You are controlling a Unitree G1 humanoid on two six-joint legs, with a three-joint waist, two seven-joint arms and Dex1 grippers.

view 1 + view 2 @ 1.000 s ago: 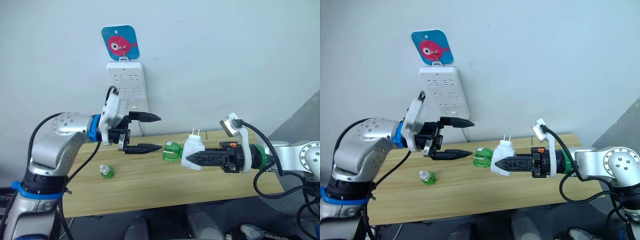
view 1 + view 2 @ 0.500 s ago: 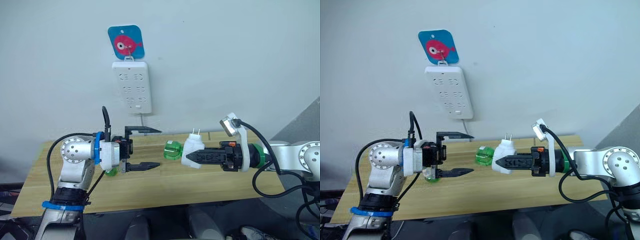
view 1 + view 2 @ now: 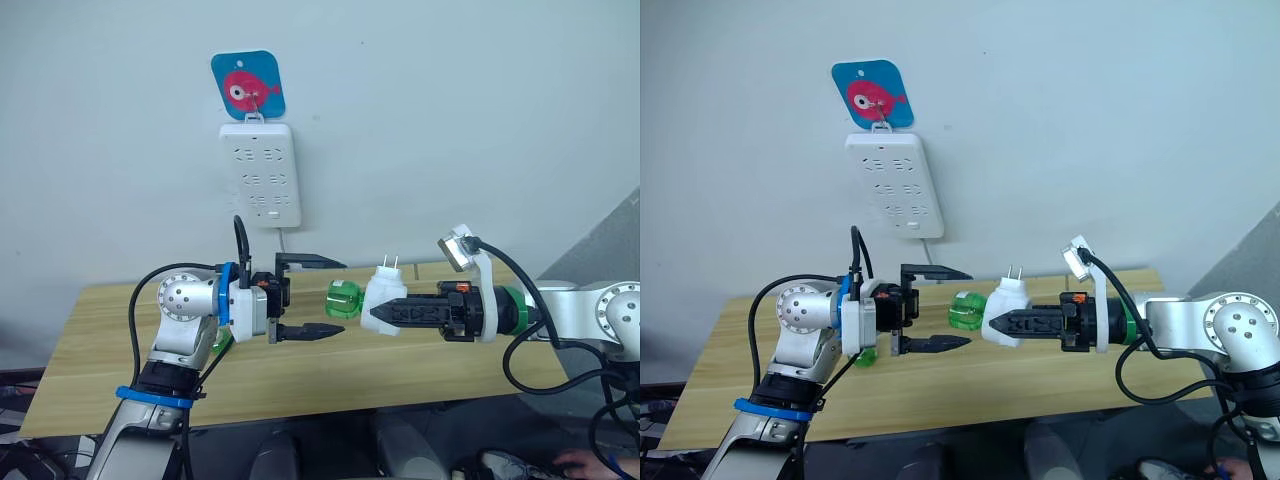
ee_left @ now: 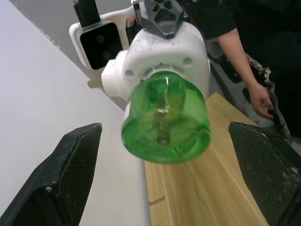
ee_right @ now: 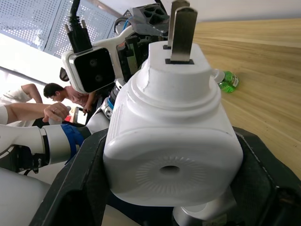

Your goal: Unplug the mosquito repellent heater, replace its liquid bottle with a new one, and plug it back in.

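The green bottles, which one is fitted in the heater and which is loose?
The green bottle attached to the mosquito repellent heater in the right hand; the other small bottle stands loose on the table.

A: What carries the things?
B: A light wooden tabletop point(image 3: 400, 370), long, set against the pale wall.

A: What lies directly on it?
B: One small green bottle point(image 5: 227, 80) with a white cap, upright, near the tabletop's left end.

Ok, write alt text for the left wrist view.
A white mosquito repellent heater with a green liquid bottle screwed into it faces the camera, between the left end effector's two open black fingers. Behind are a wooden table and a person's hand.
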